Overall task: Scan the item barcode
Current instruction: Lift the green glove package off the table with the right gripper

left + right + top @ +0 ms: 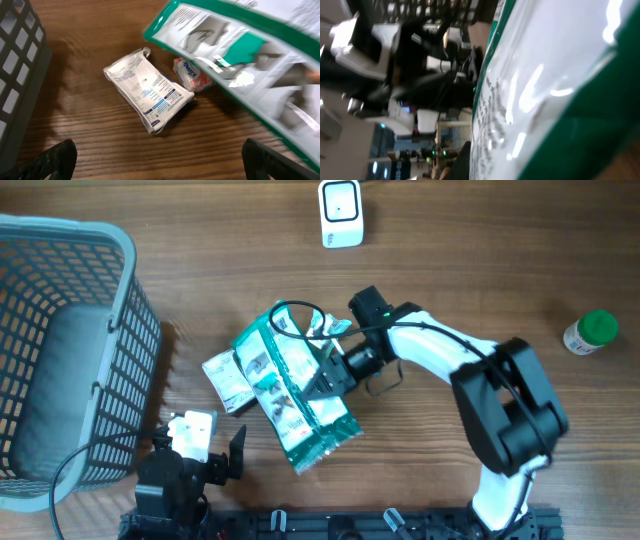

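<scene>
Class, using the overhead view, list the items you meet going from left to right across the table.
grey basket → small white packet → green pouch → green-capped bottle

Grey lattice basket (135, 350) is seen at the left edge of the wooden table (500, 240). A white printed packet (147, 92) is laid flat just right of the basket, not touching it. A small red-and-white pack (192, 75) is pressed against that packet's right side and is partly covered from above. A green-capped bottle (590, 332) is set at far right, well apart. Its tilt can't be told.
</scene>
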Available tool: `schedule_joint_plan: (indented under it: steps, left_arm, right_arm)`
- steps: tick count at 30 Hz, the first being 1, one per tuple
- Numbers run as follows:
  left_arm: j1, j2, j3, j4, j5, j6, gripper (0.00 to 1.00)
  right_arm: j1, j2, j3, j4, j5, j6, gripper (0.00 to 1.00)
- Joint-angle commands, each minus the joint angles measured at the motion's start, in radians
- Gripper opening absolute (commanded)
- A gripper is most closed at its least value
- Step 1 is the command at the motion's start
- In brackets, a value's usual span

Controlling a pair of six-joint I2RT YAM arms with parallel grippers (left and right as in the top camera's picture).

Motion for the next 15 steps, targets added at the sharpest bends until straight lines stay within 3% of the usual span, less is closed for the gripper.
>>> schedule_joint_plan:
  steps: [1,11,15]
  left_arm:
    - [0.004,-0.002,-0.002,0.002,0.011,0.019,1.0]
    - [0.004,-0.002,-0.002,0.002,0.011,0.019,1.0]
    - [0.004,-0.002,-0.002,0.002,0.011,0.019,1.0]
  right_arm:
    - [-0.005,-0.142,0.005,-0.135,0.106,-0.261,0.05]
    - [-0.005,-0.677,0.005,-0.276,0.352,-0.266,0.04]
    - [-0.005,-0.764,0.005,-0.282,0.403,-0.216,0.04]
